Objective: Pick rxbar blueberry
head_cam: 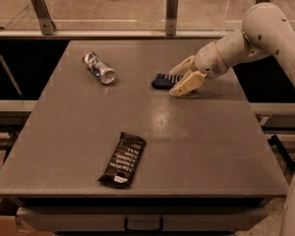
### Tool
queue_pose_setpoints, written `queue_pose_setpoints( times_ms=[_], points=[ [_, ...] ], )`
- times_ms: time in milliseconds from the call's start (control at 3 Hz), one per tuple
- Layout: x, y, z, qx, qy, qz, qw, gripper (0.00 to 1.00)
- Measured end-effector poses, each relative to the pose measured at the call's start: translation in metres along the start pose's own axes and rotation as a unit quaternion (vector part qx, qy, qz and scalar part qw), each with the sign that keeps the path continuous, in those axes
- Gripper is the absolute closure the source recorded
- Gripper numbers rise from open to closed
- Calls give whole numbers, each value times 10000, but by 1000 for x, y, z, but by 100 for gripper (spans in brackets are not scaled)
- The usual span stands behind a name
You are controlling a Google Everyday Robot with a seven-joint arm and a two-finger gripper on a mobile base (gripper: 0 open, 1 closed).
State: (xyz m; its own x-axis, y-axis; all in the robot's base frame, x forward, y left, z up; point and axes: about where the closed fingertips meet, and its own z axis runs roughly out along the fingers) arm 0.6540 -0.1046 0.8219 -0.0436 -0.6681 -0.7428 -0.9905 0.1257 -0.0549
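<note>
The rxbar blueberry (163, 80) is a small dark navy wrapper with pale lettering, lying flat on the grey table (187, 146) at the back middle. My gripper (179, 79) reaches in from the right and is low at the bar's right end. Its two cream fingers (185, 85) are spread open, one behind and one in front of the bar's right end. The bar's right end is hidden between them. The bar lies on the table.
A shiny silver can (99, 67) lies on its side at the back left. A longer black bar wrapper (123, 159) with white text lies near the front edge. A rail with metal posts (171, 6) runs behind the table.
</note>
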Motion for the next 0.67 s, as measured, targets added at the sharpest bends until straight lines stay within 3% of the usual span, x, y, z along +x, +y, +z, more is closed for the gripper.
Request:
queue_pose_setpoints(
  times_ms=[333,667],
  points=[
    [-6,0,-5,2,-1,-1,10000,91],
    [-6,0,-6,2,-1,-1,10000,100]
  ],
)
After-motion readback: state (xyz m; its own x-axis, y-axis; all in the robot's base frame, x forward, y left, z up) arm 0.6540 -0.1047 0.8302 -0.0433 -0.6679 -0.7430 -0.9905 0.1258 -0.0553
